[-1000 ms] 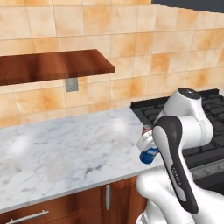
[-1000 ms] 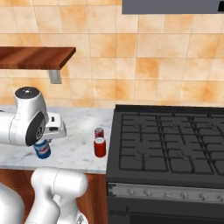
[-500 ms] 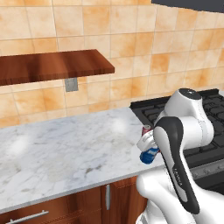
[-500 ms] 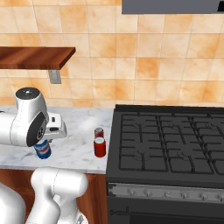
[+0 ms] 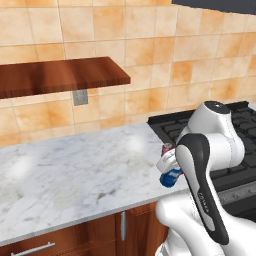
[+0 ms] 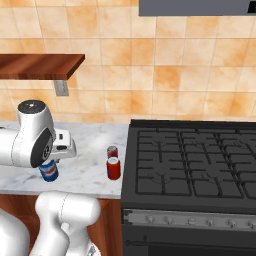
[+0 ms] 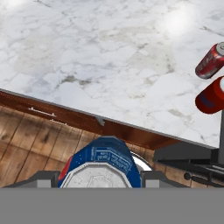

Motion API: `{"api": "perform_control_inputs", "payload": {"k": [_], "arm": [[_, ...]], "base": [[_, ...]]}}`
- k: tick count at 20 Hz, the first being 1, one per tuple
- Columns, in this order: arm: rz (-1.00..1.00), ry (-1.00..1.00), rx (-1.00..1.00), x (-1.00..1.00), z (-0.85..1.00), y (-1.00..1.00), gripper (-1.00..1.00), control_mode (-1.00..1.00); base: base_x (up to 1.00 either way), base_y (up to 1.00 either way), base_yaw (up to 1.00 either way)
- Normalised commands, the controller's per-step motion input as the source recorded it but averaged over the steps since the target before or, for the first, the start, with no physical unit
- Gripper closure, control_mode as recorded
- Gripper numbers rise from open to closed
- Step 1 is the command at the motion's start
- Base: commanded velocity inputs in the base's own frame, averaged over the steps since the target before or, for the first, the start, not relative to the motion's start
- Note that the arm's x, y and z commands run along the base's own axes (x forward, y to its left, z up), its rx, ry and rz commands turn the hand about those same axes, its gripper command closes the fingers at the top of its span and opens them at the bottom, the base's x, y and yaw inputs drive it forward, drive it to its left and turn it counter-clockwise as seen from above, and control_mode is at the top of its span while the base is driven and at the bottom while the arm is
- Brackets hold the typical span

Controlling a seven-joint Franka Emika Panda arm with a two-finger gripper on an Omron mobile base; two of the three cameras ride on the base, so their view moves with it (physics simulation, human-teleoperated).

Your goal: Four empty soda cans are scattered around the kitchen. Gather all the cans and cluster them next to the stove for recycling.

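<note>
marble counter (image 5: 75, 170) runs along the tiled wall, with the black stove (image 6: 195, 170) butted against its right end. a blue can (image 6: 48, 171) hangs under the white arm's gripper (image 6: 50, 167), gripped between the two fingers, which are closed in on its sides. from the right base view its long axis looks about vertical, top end hidden up in the hand and bottom end towards the floor, out in front of the counter's edge, well left of the stove. from the left base view the same blue can (image 5: 171, 177) peeks out beside the dark forearm, looking a little tilted. in the hand view the camera looks straight down its length, so the silver end and blue wall (image 7: 103, 164) sit between the finger tips (image 7: 151, 178), with the counter's front edge and the wood floor beyond.

two red cans (image 6: 113, 168) stand upright on the marble just left of the stove's edge, one (image 6: 112, 152) right behind the other, close together, long axes vertical, silver tops up. in the hand view they appear (image 7: 211, 61) at the right edge, slanted by the camera's roll. a dark wooden shelf (image 5: 55, 77) is fixed to the wall above the counter, with a grey outlet (image 5: 80, 97) under it.
</note>
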Motion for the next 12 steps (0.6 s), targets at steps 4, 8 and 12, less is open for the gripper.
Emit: {"api": "perform_control_inputs", "payload": {"k": [4,8,12], "arm": [[0.00,0.00,0.00,0.20,0.00,0.00,1.00,-1.00],[-0.03,0.14,0.00,1.00,0.00,0.00,1.00,-1.00],[-0.04,0.30,0.00,0.89,0.00,0.00,1.00,-1.00]], "base": [[0.00,0.00,0.00],[0.00,0.00,0.00],[0.00,0.00,0.00]]}}
